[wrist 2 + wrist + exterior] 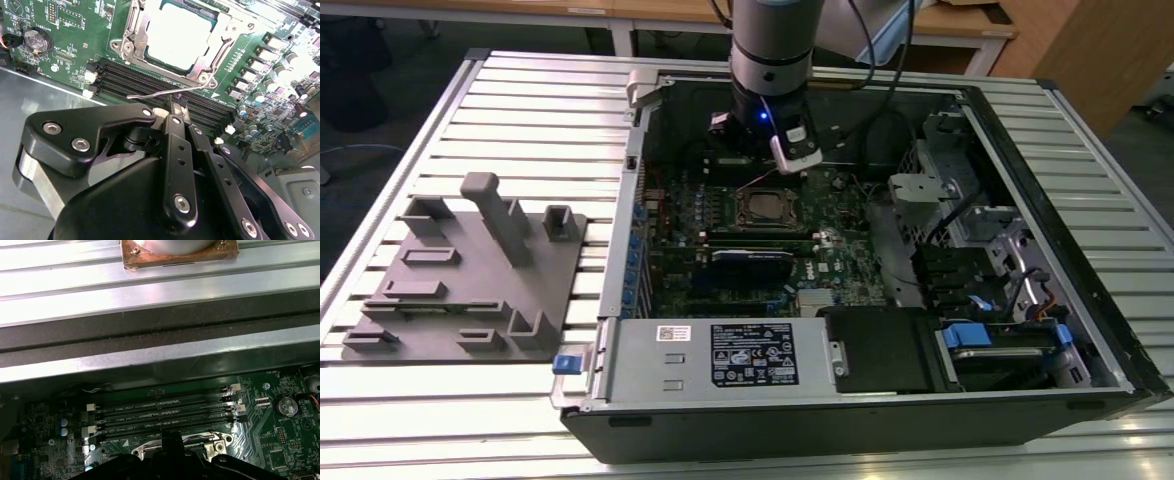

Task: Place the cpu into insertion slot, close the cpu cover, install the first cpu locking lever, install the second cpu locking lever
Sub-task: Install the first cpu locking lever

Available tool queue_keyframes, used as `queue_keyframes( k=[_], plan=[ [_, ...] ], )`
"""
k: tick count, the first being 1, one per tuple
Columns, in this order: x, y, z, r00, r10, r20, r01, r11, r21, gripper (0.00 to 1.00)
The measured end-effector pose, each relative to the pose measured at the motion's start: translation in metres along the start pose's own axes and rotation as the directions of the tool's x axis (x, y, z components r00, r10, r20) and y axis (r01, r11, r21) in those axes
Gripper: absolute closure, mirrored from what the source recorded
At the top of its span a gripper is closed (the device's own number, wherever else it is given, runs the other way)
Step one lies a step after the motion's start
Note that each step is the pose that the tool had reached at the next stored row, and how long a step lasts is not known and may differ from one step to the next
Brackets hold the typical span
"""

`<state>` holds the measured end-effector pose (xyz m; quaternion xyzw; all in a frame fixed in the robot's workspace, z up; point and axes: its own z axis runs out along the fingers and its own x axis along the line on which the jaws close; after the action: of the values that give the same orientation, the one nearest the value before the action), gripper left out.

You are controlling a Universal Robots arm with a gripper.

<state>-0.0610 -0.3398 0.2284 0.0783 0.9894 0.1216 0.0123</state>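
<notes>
gripper (176, 102), jaws clenched, tips at thin wire locking lever (150, 93) beside cpu cover (131, 27) closed over cpu (177, 32).

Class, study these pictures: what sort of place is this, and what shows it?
Probably a robotics lab or workshop: an open computer case on a slatted metal table, a robot arm over its motherboard.

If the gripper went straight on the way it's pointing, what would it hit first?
Probably the thin locking lever right at the tip of the gripper, lying above the memory slots; I can't tell whether they touch.
</notes>
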Motion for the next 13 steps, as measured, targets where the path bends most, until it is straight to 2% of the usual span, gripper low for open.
queue_keyframes(
  k=[2,3,7,10,13],
  plan=[
    [0.0001,0.0000,0.0001,1.0000,0.002,-0.0008,-0.002,1.0000,-0.0075,0.89],
    [0.0000,0.0000,0.0001,1.0000,0.005,0.0000,-0.005,1.0000,-0.0082,0.89],
    [0.0000,0.0000,0.0001,0.9999,0.014,0.0022,-0.014,0.9999,-0.0082,0.89],
    [0.0000,-0.0001,0.0002,0.9992,0.039,0.0082,-0.038,0.9992,-0.0083,0.89],
    [-0.0001,-0.0001,0.0003,0.9991,0.042,0.0090,-0.041,0.9991,-0.0084,0.89]
  ],
)
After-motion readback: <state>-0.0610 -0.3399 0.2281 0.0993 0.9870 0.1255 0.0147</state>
